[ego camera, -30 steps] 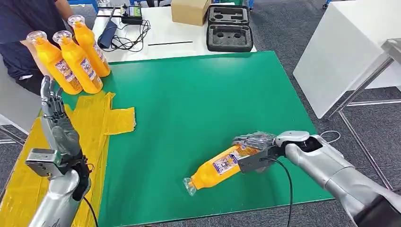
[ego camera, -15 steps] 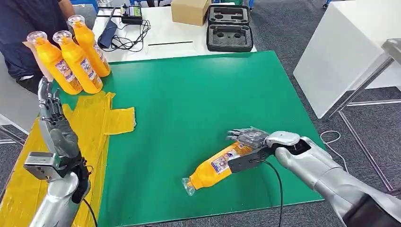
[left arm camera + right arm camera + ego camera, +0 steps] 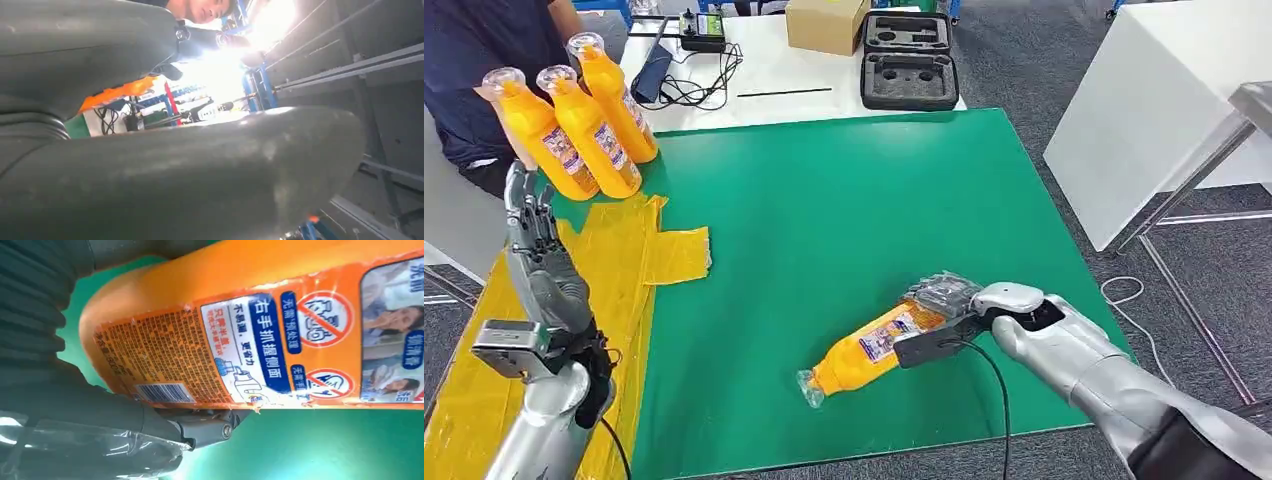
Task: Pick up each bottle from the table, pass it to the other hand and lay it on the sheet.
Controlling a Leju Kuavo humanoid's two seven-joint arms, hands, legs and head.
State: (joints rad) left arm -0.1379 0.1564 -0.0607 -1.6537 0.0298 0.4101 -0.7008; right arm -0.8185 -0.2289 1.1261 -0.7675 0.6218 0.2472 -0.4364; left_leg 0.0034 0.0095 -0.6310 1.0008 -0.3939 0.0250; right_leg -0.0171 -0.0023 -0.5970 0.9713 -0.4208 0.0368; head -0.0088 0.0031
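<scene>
An orange bottle point(image 3: 864, 350) with a clear cap lies tilted low over the green mat point(image 3: 844, 190), cap toward the near edge. My right hand point(image 3: 944, 298) grips its base end; in the right wrist view the labelled bottle point(image 3: 280, 330) fills the space against my fingers point(image 3: 100, 410). My left hand point(image 3: 539, 262) is raised upright over the yellow sheet point(image 3: 629, 262) at the table's left, fingers stretched out and holding nothing. In the left wrist view the grey thumb point(image 3: 175, 175) is close up. Three more orange bottles point(image 3: 584, 130) stand together at the mat's far left corner.
A person point(image 3: 474, 60) sits behind the standing bottles. Beyond the mat is a white table with a black foam case point(image 3: 909, 65), a cardboard box point(image 3: 824, 22) and cables point(image 3: 689, 80). Another white table point(image 3: 1154, 110) stands to the right.
My right hand has come down a little and closed on the bottle. My left hand has stayed almost still.
</scene>
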